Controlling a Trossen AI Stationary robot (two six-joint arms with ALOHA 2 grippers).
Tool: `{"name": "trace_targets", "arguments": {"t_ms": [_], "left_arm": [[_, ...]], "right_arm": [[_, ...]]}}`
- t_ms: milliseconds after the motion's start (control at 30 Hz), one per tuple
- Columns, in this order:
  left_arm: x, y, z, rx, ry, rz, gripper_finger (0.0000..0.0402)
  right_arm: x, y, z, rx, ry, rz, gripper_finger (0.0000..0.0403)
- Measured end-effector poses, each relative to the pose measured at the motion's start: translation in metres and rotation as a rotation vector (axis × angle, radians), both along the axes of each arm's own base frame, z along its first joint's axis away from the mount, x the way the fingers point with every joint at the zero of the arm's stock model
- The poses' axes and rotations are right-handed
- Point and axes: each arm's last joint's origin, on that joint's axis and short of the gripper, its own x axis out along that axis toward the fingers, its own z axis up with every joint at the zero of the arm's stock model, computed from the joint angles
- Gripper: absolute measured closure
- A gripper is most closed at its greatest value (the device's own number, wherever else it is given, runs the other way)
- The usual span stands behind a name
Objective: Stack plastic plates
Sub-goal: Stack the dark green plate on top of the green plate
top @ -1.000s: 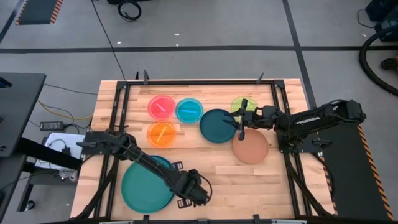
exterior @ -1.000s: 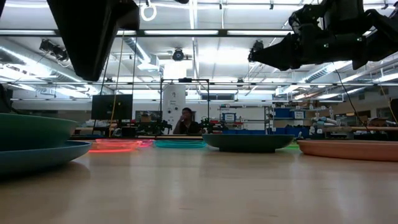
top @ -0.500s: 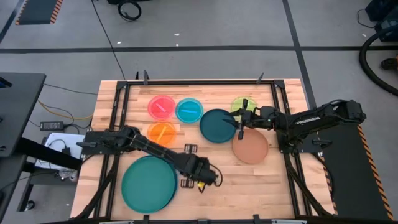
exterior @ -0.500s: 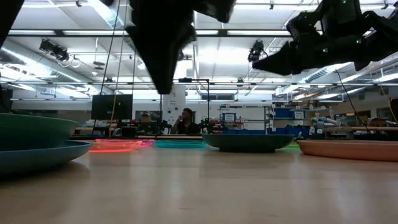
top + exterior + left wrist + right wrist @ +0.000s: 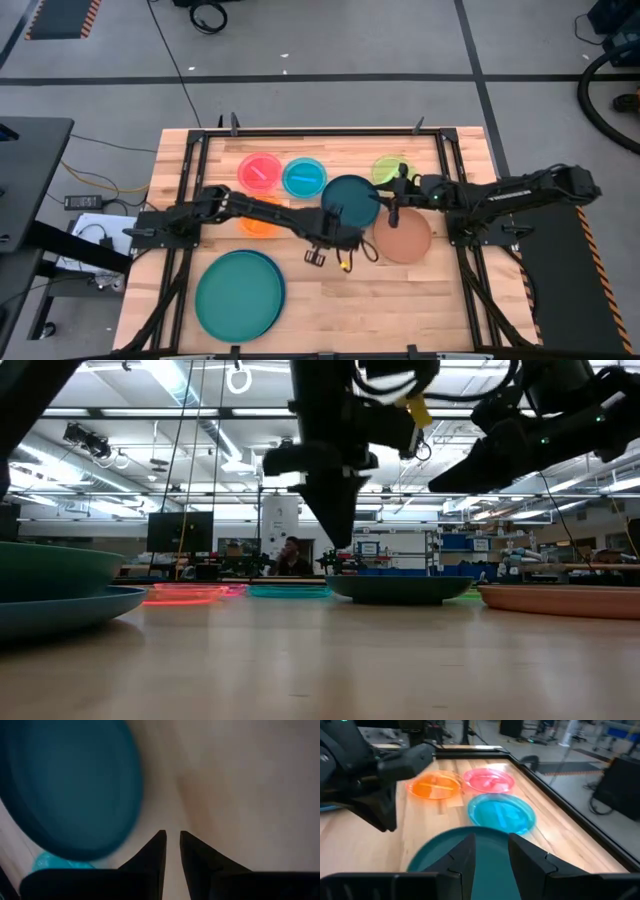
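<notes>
Since a second ago, your left end effector (image 5: 335,243) has swung away from the large teal round plastic plate (image 5: 237,296), which sits on a blue one of like size, and across the wooden counter (image 5: 420,300) to hover just beside the near edge of the medium dark teal round plastic plate (image 5: 350,200). Its fingers stand narrow, nearly closed, holding nothing. Your right end effector (image 5: 392,190) sits over the far side of that same dark teal plate, fingers parted and empty; treat the dark teal plate as your landmark.

Beside it, towards the right arm, lies the terracotta-brown round plastic plate (image 5: 403,236), touching or slightly overlapped. Behind it sits the small lime green translucent plate (image 5: 385,166); on the other side are the small cyan plate (image 5: 303,177), the pink one (image 5: 260,171) and the orange one (image 5: 258,216), part hidden under the left arm.

You probably mean to lift the dark teal plate next. Open the left fingers before descending, catch the raised rim and not the flat, and keep the two arms from meeting over the plate. Lift level so the brown neighbour is not dragged.
</notes>
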Motion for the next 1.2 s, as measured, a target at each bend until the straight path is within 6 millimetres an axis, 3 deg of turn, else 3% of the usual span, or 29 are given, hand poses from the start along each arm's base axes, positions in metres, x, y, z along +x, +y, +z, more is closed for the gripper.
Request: {"name": "trace_targets", "arguments": {"t_ms": [267, 600, 1200], "left_arm": [[0.007, 0.031, -0.014, -0.024, -0.017, -0.05, 0.0326], [0.009, 0.034, -0.019, -0.037, 0.006, -0.148, 0.024], [0.015, 0.052, -0.041, -0.014, 0.07, -0.259, 0.0259]], "right_arm": [[-0.007, 0.005, 0.002, 0.003, 0.015, -0.024, 0.0278], [-0.007, 0.006, -0.002, 0.014, 0.049, -0.036, 0.0278], [-0.007, 0.005, -0.002, -0.002, 0.054, -0.031, 0.0278]]}}
